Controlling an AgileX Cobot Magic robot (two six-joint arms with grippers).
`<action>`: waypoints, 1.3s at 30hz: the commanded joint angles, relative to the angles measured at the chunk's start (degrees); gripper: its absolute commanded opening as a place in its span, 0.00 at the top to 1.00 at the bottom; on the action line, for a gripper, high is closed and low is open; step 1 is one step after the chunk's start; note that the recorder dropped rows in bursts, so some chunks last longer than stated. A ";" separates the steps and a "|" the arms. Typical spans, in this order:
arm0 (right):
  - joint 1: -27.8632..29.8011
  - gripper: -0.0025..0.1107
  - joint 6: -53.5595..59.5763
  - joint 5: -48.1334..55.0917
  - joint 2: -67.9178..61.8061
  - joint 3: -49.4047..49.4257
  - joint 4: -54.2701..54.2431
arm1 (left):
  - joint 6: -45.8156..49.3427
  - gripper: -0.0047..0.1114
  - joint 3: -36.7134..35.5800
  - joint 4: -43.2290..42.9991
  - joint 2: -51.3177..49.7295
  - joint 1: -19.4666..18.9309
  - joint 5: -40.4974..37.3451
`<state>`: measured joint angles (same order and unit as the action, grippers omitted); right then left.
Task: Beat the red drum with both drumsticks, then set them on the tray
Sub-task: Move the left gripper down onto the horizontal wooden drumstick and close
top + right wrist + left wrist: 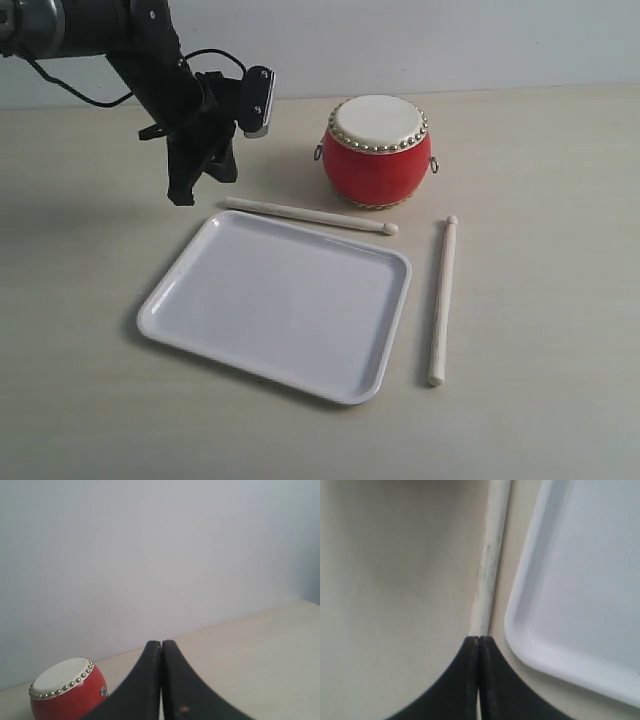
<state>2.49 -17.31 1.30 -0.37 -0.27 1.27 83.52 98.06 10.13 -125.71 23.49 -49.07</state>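
Wood lies flat on the surface (550,320) and nothing is lifted, so the step in hand looks like the first pickup. Far stick (310,214) lies along the far rim of the tray (270,300), just beside it, tip toward the drum (378,150). Stick and rim don't touch. Side stick (441,300) lies right of the tray, apart from it, tip end nearest the drum. Drum is upright behind the tray. Nothing on the tray yet.

Left tool (479,640) is closed, gripping nothing, poised at the far stick's butt end. Wrist view shows the seam between its tips in line with the stick. Right tool (161,643) is closed and empty too, held high, drum low in its view; it is out of the exterior view.

To do it well, my call:
- Open the left jaws before dropping. They look set to straddle the stick as aligned.
- Shift a little along the stick from the very end, but stay near the butt so enough length sticks out for beating.
- Mind the tray-side finger. The gap to the rim is thin, so it could nudge the tray or roll the stick.
- Come straight down and close gently.
- Right tool needs the same on the side stick, with more room there.
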 commanded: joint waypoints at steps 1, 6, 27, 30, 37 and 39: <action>0.22 0.98 0.08 -0.17 0.37 0.27 0.14 | 0.17 0.96 0.72 0.87 -0.71 0.60 3.94; 0.22 0.98 0.08 -0.17 0.37 0.27 0.14 | 2.44 0.89 0.72 2.52 -1.31 0.61 7.24; 0.22 0.98 0.08 -0.17 0.37 0.27 0.14 | 8.13 0.56 0.72 8.60 -3.63 2.42 8.65; 0.22 0.98 0.08 -0.17 0.37 0.27 0.14 | 8.13 0.56 0.72 8.60 -4.49 2.42 8.66; 0.22 0.98 0.08 -0.17 0.37 0.27 0.14 | 8.13 0.56 0.72 8.60 -4.85 2.42 8.66; 0.22 0.98 0.08 -0.17 0.37 0.27 0.14 | 8.13 0.56 0.72 8.60 -5.09 2.42 8.66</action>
<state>2.49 -17.31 1.30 -0.37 -0.27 1.27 91.55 98.61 17.99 -130.59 25.70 -40.67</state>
